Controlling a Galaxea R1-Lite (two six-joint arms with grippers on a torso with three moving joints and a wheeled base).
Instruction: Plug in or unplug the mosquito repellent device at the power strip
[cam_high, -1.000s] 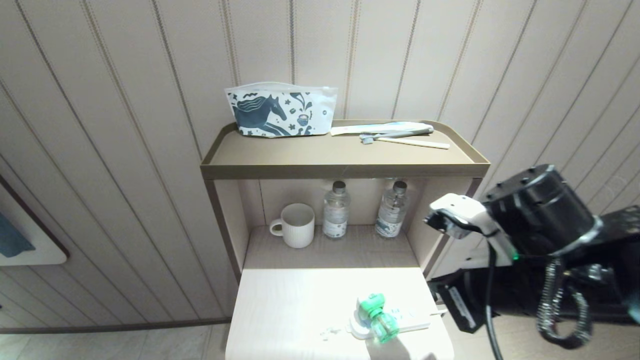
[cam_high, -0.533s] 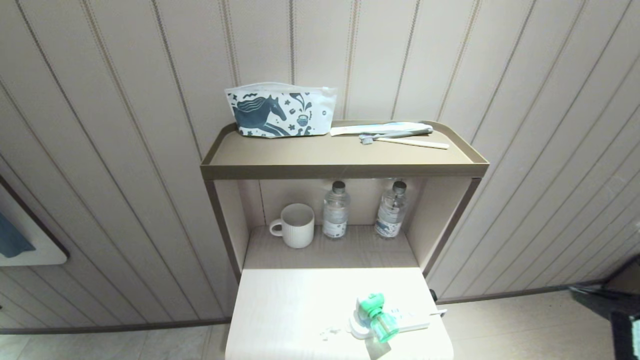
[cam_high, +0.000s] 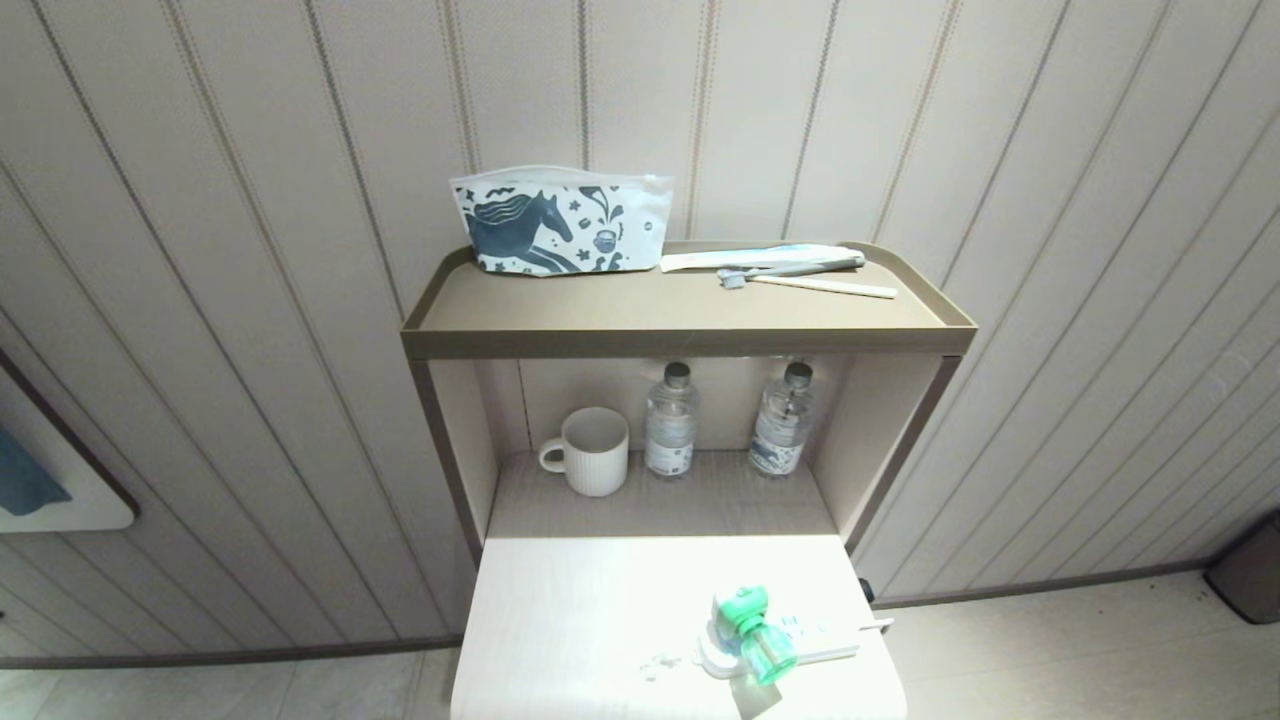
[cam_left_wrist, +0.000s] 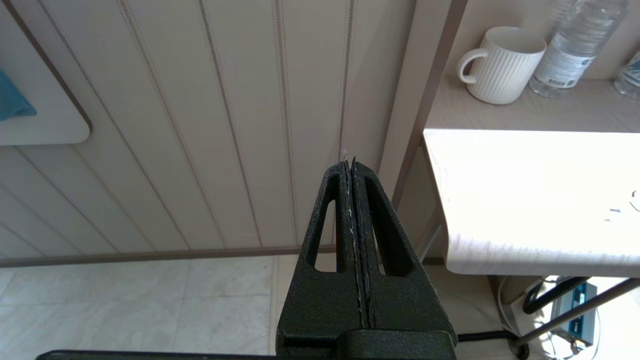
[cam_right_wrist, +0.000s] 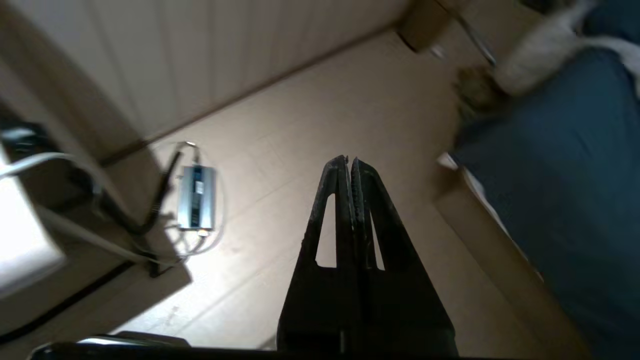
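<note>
Left gripper (cam_left_wrist: 352, 162): fingers closed, empty. Right gripper (cam_right_wrist: 348, 160): fingers closed, empty, over floor. 1 device (cam_high: 752, 630) on 1 strip (cam_high: 815, 640), surface (cam_high: 580, 620) at 5 o'clock. 2 bottles (cam_high: 671, 420), 1 mug (cam_high: 592, 451).

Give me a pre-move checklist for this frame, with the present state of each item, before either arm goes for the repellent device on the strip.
1. Mosquito repellent device seated on the power strip: ok, it sits on the strip's left end, bottle toward the camera.
2. Plug fully home: cannot tell, the contact is hidden under the device.
3. Space around the device on the white table: ok, only small specks lie left of it.
4. Right pincer ready to grasp: not ok, shut, empty and aimed at the floor, away from the table.
5. Left pincer: not ok, shut and empty, beside the table's left edge.
6. Arms visible in the head view: not ok, neither shows.
</note>
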